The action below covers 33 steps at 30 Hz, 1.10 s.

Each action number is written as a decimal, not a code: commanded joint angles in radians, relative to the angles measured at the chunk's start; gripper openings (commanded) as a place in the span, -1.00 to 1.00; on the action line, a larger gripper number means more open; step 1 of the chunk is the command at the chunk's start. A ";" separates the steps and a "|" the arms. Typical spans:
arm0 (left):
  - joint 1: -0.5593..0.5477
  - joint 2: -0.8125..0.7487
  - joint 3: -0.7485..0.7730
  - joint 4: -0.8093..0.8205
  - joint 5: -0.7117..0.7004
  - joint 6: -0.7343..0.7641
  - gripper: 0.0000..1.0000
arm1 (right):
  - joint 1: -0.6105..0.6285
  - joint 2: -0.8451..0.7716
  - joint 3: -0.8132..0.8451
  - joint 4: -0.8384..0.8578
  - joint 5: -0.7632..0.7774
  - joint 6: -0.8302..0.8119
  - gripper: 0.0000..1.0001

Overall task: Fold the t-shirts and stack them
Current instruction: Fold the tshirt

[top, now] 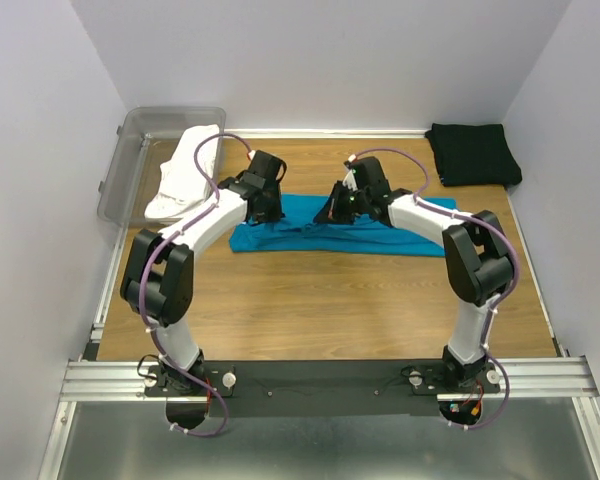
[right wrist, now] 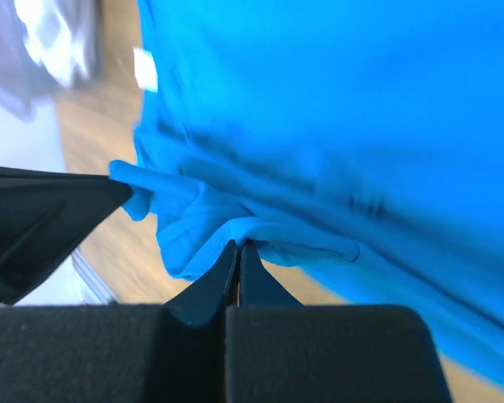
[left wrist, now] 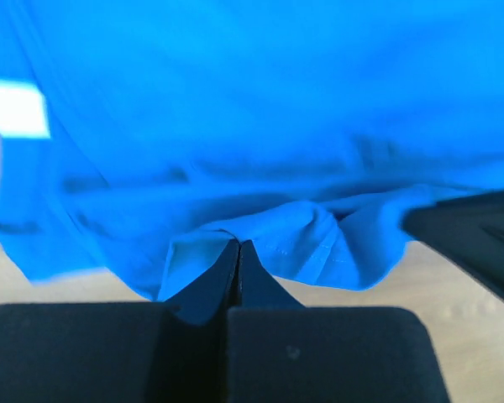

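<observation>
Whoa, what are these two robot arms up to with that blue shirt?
Both arms are working on the teal-blue t-shirt spread across the wooden table. The left gripper and right gripper are each shut on an edge of it, bunching the cloth a little. A black t-shirt lies folded in the far right corner; a white t-shirt hangs over the clear plastic tub at far left, not yet folded.

A teal-blue t-shirt is spread across the middle of the wooden tabletop. A folded black t-shirt is laid at its far right corner, and a clear plastic tub, draped with a white t-shirt, at its far left.
</observation>
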 commanded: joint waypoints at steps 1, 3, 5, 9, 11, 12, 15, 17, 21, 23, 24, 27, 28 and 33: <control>0.051 0.103 0.098 0.022 -0.048 0.107 -1.00 | -0.042 0.085 0.110 -0.016 0.013 0.012 -0.96; 0.061 0.143 0.145 0.028 -0.056 0.133 -1.00 | -0.049 0.131 0.144 -0.015 0.013 0.008 -0.96; 0.072 0.188 0.210 0.040 -0.062 0.165 -1.00 | -0.056 0.171 0.190 -0.015 0.015 0.005 -0.96; 0.083 0.240 0.274 0.083 -0.085 0.187 -1.00 | -0.070 0.210 0.243 -0.015 0.033 0.002 -0.96; 0.084 0.271 0.305 0.099 -0.080 0.204 -1.00 | -0.075 0.231 0.252 -0.015 0.036 -0.001 -0.96; 0.084 0.278 0.313 0.106 -0.079 0.210 -1.00 | -0.079 0.239 0.255 -0.015 0.038 -0.001 -0.96; 0.084 0.306 0.328 0.142 -0.062 0.231 -1.00 | -0.085 0.240 0.246 -0.015 0.062 -0.004 -0.96; 0.086 0.321 0.339 0.156 -0.054 0.244 -1.00 | -0.085 0.242 0.235 -0.015 0.073 -0.003 -0.96; 0.084 0.349 0.348 0.168 -0.062 0.251 -1.00 | -0.096 0.246 0.229 -0.013 0.085 -0.007 -0.95; 0.084 0.364 0.356 0.156 -0.059 0.247 -1.00 | -0.102 0.253 0.232 -0.015 0.088 -0.011 -0.95; 0.084 0.367 0.356 0.153 -0.056 0.244 -1.00 | -0.105 0.254 0.232 -0.015 0.087 -0.015 -0.95; 0.086 0.368 0.345 0.143 -0.053 0.224 -1.00 | -0.113 0.263 0.238 -0.015 0.076 -0.024 -0.94; 0.087 0.368 0.344 0.139 -0.047 0.219 -1.00 | -0.115 0.265 0.240 -0.015 0.070 -0.032 -0.94; 0.107 0.338 0.304 0.103 -0.008 0.179 -1.00 | -0.116 0.266 0.236 -0.015 0.033 -0.050 -0.93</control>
